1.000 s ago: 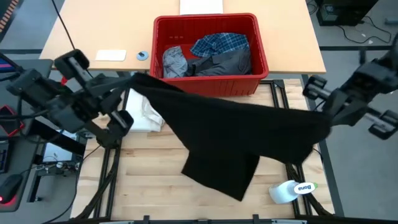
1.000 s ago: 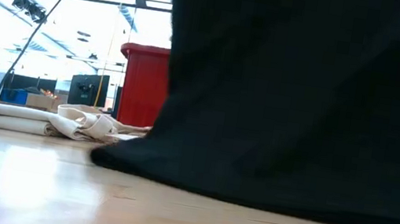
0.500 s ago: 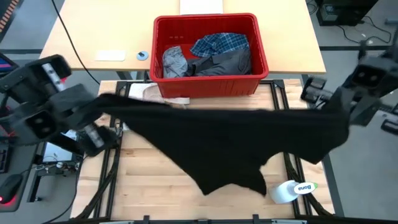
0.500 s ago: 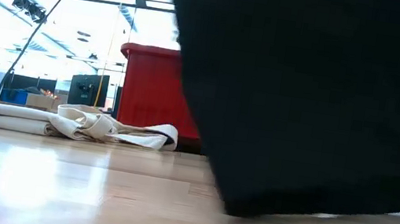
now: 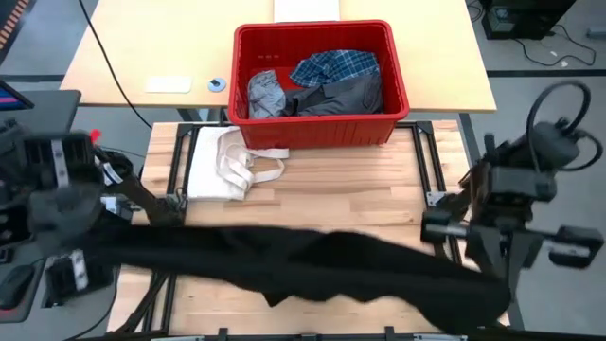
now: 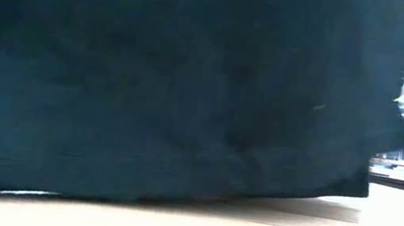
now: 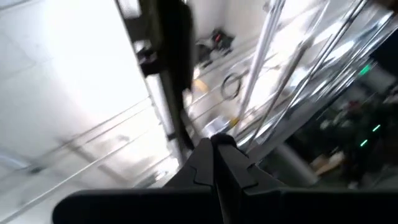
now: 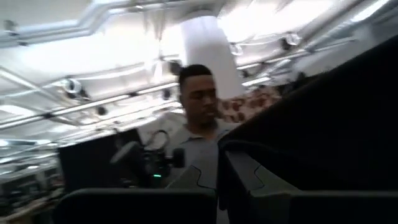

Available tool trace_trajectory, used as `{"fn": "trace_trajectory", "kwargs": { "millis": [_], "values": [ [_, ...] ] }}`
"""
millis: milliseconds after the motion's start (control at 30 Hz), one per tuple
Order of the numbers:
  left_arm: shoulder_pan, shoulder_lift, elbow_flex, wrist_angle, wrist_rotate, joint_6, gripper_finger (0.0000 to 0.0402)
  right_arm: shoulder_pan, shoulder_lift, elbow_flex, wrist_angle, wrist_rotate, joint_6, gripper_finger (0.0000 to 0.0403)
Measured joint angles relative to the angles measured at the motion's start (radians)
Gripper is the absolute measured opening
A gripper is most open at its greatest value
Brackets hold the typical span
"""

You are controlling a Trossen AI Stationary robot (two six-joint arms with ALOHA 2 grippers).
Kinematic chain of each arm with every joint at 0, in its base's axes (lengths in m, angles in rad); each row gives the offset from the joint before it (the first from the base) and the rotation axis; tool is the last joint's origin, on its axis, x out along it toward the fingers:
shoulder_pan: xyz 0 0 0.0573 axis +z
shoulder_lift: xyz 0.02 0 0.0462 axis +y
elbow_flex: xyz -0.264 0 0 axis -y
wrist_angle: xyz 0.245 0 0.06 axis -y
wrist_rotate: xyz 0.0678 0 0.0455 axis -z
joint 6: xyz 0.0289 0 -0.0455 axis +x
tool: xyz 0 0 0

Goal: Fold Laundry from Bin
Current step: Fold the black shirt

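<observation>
The large black garment (image 5: 322,270) is stretched in a long band along the table's near edge, from my left gripper (image 5: 95,242) to my right gripper (image 5: 497,289). It fills the low view (image 6: 174,85), its lower edge down at table level. Both grippers are shut, with their wrist views tipped up toward the ceiling. The red bin (image 5: 317,128) stands at the far middle. It holds the plaid shirt (image 5: 333,66), a light grey garment (image 5: 265,93) and a dark grey one (image 5: 346,95). My left gripper holds the black garment's left end (image 5: 118,248); its arm and the cloth hide the place of contact. The cloth runs from it toward the table's right. My right gripper holds the garment's right end; black cloth (image 8: 323,124) rises beside its shut fingers (image 8: 249,174). The cloth hangs between the two grippers as a long band.
The cream-white cloth with strap loops (image 5: 227,161) lies on the table's left part, near the bin. A white card (image 5: 169,84) and a small round thing (image 5: 217,84) lie on the far desk. A person (image 8: 199,112) shows beyond the table in the right wrist view.
Both grippers have moved toward the table's near edge, carrying the black garment. It hung draped over the table's middle and is now stretched along the near edge, close before the low camera. The cream-white cloth is uncovered.
</observation>
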Motion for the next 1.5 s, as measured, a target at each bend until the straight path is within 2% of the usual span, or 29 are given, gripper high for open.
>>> {"fn": "trace_trajectory", "kwargs": {
  "millis": [233,333,433,533,600,667,733,800,933,1033,1100,1167,1233,1300,1400,1500],
  "values": [
    [-0.054,0.087,-0.001,0.213,0.087,-0.049,0.0004,0.074,0.108,-0.001,0.414,0.000,0.007,0.0018],
    [-0.075,0.120,-0.002,0.304,0.113,-0.076,0.0004,0.100,0.126,-0.001,0.441,0.063,-0.024,0.0025],
    [-0.097,0.148,0.001,0.455,0.219,-0.134,0.0004,0.138,0.142,0.000,0.501,0.083,-0.061,0.0033],
    [-0.123,0.170,0.005,0.594,0.315,-0.208,0.0004,0.174,0.169,0.003,0.647,0.084,-0.071,0.0037],
    [-0.135,0.183,0.005,0.644,0.324,-0.234,0.0004,0.192,0.182,0.003,0.692,0.099,-0.104,0.0038],
    [-0.139,0.190,0.003,0.617,0.295,-0.222,0.0004,0.206,0.185,0.004,0.660,0.117,-0.136,0.0039],
    [-0.150,0.193,0.000,0.587,0.152,-0.174,0.0004,0.220,0.178,0.010,0.569,0.166,-0.176,0.0039],
    [-0.163,0.193,0.000,0.581,0.006,-0.156,0.0004,0.224,0.163,0.012,0.471,0.261,-0.225,0.0037],
    [-0.146,0.189,0.002,0.566,-0.148,-0.232,0.0004,0.216,0.139,0.013,0.230,0.534,-0.178,0.0024],
    [-0.137,0.189,0.002,0.502,-0.233,-0.270,0.0004,0.205,0.132,0.011,0.073,0.636,-0.096,0.0015],
    [-0.150,0.182,0.000,0.447,-0.417,-0.261,0.0004,0.203,0.120,0.011,0.001,0.747,-0.050,0.0013],
    [-0.162,0.172,0.000,0.403,-0.667,-0.240,0.0004,0.203,0.098,0.011,-0.095,0.869,-0.003,0.0013],
    [-0.151,0.168,0.001,0.393,-0.903,-0.186,0.0004,0.203,0.071,0.013,-0.247,1.017,0.080,0.0013],
    [-0.122,0.169,0.000,0.389,-1.072,-0.133,0.0004,0.203,0.046,0.013,-0.429,1.155,0.164,0.0013],
    [-0.043,0.172,-0.002,0.345,-1.260,-0.082,0.0004,0.203,0.007,0.011,-0.708,1.331,0.316,0.0013],
    [0.038,0.157,-0.002,0.195,-1.298,-0.162,0.0004,0.198,-0.038,0.012,-0.949,1.442,0.430,0.0012]
  ]
}}
